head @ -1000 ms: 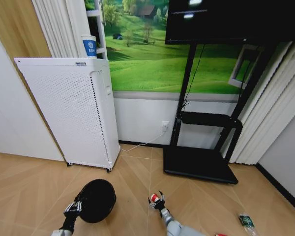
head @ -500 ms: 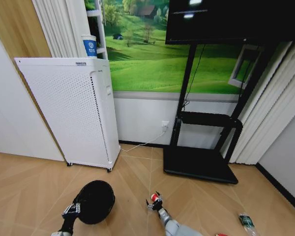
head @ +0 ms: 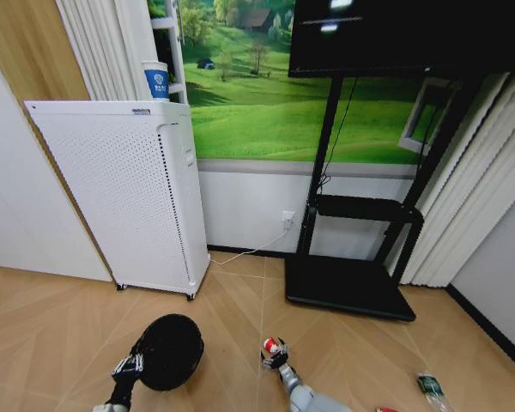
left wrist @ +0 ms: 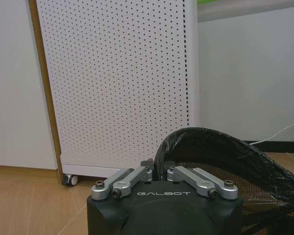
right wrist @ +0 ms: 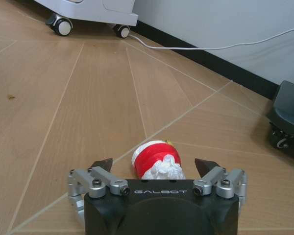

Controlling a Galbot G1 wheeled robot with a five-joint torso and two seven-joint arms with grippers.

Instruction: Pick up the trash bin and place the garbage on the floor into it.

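At the far left stands the white perforated appliance (head: 124, 193) on its castors, against the wall. Just in front of it, low in the head view, the trash bin (head: 170, 350) hangs tipped so that its dark mouth faces the camera. The left tool (head: 127, 366) has its fingers pressed together on the bin's near rim, and the left wrist view shows the two fingers closed over the edge where the black liner (left wrist: 245, 156) folds across the mesh wall. The bin looks light and fairly stiff, but the liner is thin and slippery, so the rim is the sound place to pinch it, and a loose grip could let it swing or slide.

Towards the middle, the right tool (head: 275, 354) is low over the wooden floor (head: 232, 296), its fingers spread wide on either side of one red-and-white piece of garbage (right wrist: 156, 160). In the right wrist view neither finger (right wrist: 102, 164) touches the piece, which lies on the floor between them. It appears crumpled and soft at the white end, light enough to skid if nudged, so closing across its red middle seems the best hold.

Further right stands the black TV-stand base (head: 348, 296), and near the right edge of the floor lies the clear bottle (head: 431, 389) with a green label, well apart from both tools. It is probably light and smooth, and likely to roll.
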